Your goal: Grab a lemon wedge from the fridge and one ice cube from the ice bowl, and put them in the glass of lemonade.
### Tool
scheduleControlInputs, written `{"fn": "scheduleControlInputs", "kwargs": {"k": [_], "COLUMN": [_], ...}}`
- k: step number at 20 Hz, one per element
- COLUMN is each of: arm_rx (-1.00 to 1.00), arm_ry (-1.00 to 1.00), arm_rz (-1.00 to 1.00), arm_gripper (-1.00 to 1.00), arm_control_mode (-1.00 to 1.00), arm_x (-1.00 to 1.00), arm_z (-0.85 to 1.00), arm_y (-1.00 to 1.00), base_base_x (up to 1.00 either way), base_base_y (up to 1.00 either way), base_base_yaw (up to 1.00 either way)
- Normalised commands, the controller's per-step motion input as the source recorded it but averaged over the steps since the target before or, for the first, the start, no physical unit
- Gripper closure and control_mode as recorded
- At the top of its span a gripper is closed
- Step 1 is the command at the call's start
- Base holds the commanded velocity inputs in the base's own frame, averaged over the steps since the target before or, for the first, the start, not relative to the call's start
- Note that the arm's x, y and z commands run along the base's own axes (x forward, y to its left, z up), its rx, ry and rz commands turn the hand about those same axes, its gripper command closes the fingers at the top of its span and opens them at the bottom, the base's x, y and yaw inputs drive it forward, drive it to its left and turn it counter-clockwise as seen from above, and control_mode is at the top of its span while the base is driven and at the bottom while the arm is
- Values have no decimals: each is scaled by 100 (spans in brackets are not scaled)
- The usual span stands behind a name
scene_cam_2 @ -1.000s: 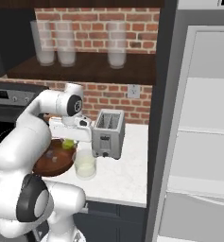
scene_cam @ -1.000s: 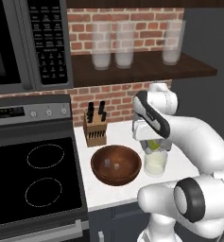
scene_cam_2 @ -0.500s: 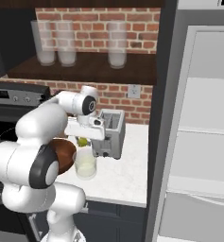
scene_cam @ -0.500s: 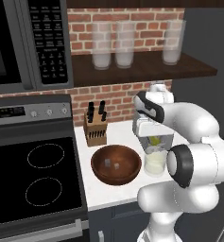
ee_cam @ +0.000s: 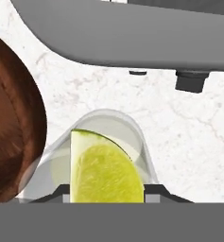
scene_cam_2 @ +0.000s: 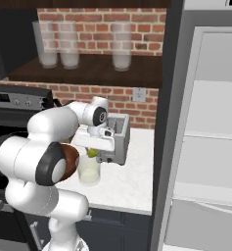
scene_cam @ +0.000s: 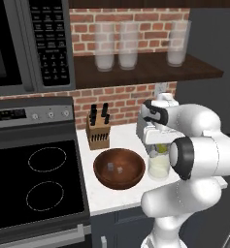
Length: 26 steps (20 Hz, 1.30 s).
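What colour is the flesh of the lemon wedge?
Yellow-green, on the lemon wedge, clearest in the hand view.

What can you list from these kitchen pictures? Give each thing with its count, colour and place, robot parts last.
lemon wedge: one, yellow-green, in the claw over the glass
glass of lemonade: one, clear, on the counter
ice bowl: one, reddish-brown, left of the glass
ice cubes: two, pale, in the bowl
toaster: one, grey, behind the glass
knife block: one, brown, beside the stove
tall glasses: three, frosted, on the shelf
fridge: one, open, at right
claw: one, holding the wedge
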Motion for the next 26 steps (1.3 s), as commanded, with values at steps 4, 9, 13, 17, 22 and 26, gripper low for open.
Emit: {"fn": "scheduleControlInputs", "kwargs": {"k": [4,9,13,17,22,26], "arm_rx": [0,0,0,0,0,0], "arm_ry": [0,0,-3,-5,-5,-13], "arm_rz": [0,0,0,0,0,0], "arm_gripper": [100,100,100,100,100,100], "arm_control_mode": [-100,-100,-100,-100,-100,-100], "arm_x": [0,0,3,5,-6,-23], "arm_z": [-24,-19,-6,0,-8,-11], "arm_y": [0,0,1,0,0,0], "base_base_x": [0,0,0,0,0,0], "base_base_y": [0,0,0,0,0,0], "base_base_yaw": [0,0,0,0,0,0]}}
